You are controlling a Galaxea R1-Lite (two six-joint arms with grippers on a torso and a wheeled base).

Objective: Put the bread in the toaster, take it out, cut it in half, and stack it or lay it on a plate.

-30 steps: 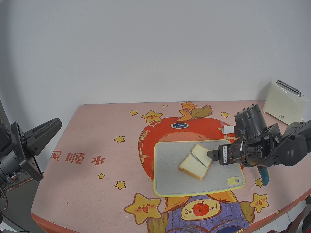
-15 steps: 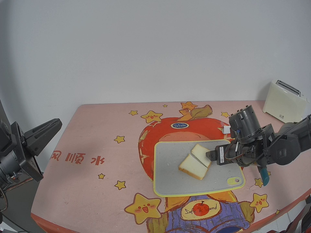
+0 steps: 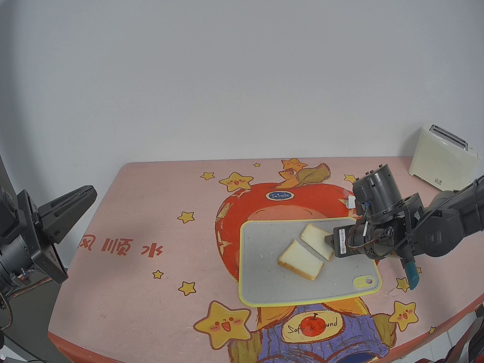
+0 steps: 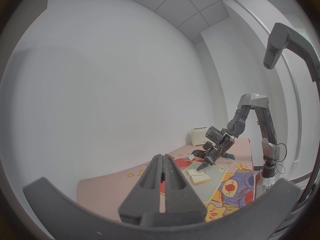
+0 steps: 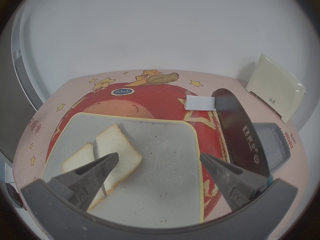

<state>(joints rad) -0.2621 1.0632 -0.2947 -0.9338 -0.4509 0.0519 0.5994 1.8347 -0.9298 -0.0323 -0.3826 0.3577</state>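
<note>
The bread (image 3: pixel 300 260) is already cut: its 2 halves lie just beside each other on the board (image 3: pixel 262 278). I judge that picking up one half is next. The right gripper (image 5: pixel 158 155) hangs low over them, fingers spread. The left gripper (image 4: pixel 163 157) (well apart, beside the worktop (image 3: pixel 151 213)) has fingers pressed together. The bread looks soft and white with a tan crust. The board is flat, grey, speckled and yellow-rimmed.

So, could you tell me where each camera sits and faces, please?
Head view: robot's head, looking down at the cutting board; left gripper, right gripper show.
Left wrist view: off the table's left, facing the right gripper; own shut fingers.
Right wrist view: above the board, facing the bread; own open fingers.
All share bread, board, toaster.
</note>
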